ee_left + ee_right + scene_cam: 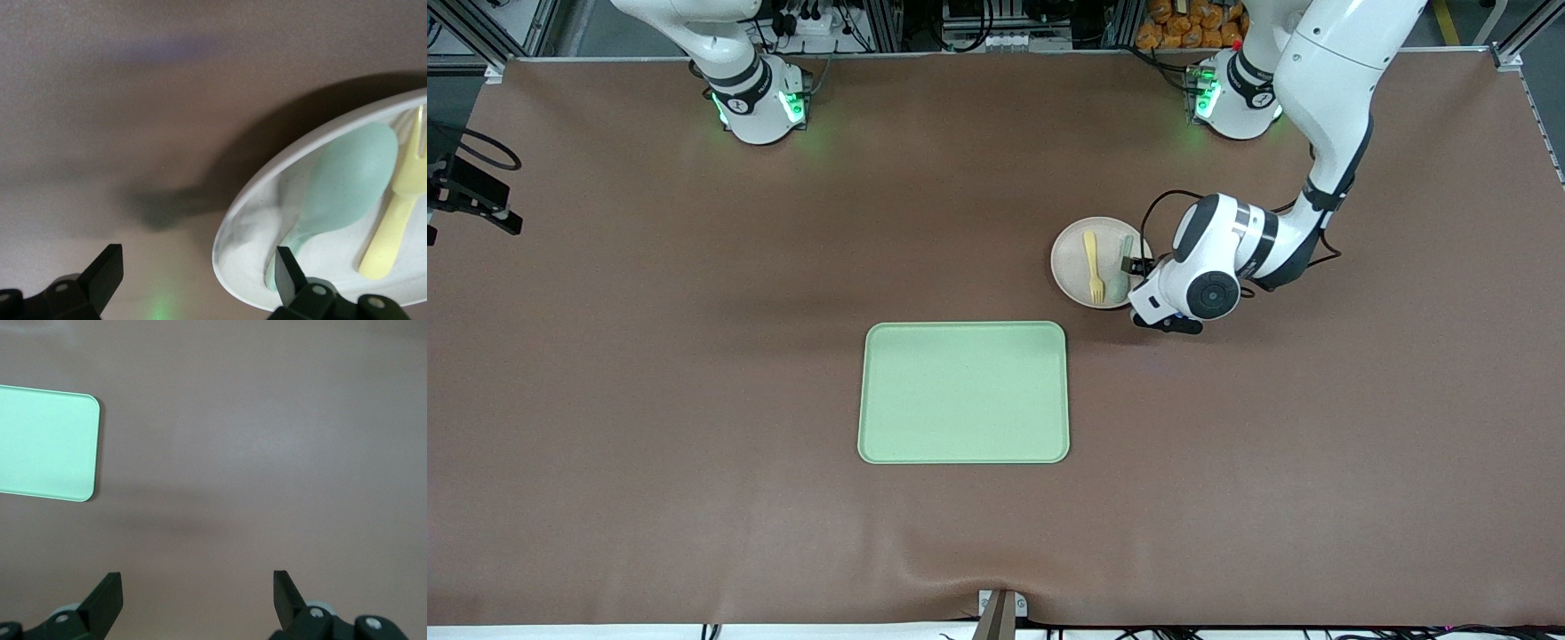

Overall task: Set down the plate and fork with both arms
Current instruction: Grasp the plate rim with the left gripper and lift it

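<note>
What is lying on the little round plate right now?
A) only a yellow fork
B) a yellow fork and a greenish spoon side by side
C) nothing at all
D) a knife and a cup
B: the plate carries both the yellow fork and the grey-green spoon, lying side by side; the left wrist view shows the same pair on it.

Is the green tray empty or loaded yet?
Empty. The tray shows a bare surface; the fork and spoon lie on the plate.
</note>
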You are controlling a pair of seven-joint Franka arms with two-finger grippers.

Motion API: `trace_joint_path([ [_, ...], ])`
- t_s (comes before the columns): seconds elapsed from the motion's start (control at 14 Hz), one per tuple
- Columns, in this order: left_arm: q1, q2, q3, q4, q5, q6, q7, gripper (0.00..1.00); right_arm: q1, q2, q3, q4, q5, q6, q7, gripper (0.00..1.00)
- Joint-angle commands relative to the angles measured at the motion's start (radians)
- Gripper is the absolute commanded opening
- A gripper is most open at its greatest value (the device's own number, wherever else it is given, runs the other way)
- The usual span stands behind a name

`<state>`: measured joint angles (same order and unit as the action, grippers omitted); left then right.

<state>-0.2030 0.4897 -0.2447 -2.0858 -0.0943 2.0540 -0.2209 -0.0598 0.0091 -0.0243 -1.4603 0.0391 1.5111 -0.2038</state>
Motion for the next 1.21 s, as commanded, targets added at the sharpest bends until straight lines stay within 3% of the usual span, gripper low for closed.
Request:
trace_joint_path([
  [0.0,-0.003,-0.002,-0.001,-0.017,0.019,0.02,-0.014,0.56,-0.018,-0.014,0.015,-0.011,0.018,-0.005,0.004,1.0],
  [0.29,-0.004,0.003,-0.001,-0.014,0.019,0.041,-0.014,0.0,-0.015,-0.015,0.017,-0.011,0.018,-0.006,0.006,1.0],
  [0.64,-0.001,-0.007,-0.001,0.001,0.019,0.04,-0.005,0.0,-0.018,-0.015,0.017,-0.011,0.018,-0.009,0.006,1.0],
  [1.14,0.04,-0.016,0.007,0.119,0.013,0.028,0.094,0.0,-0.018,-0.015,0.017,-0.011,0.018,-0.009,0.006,1.0],
])
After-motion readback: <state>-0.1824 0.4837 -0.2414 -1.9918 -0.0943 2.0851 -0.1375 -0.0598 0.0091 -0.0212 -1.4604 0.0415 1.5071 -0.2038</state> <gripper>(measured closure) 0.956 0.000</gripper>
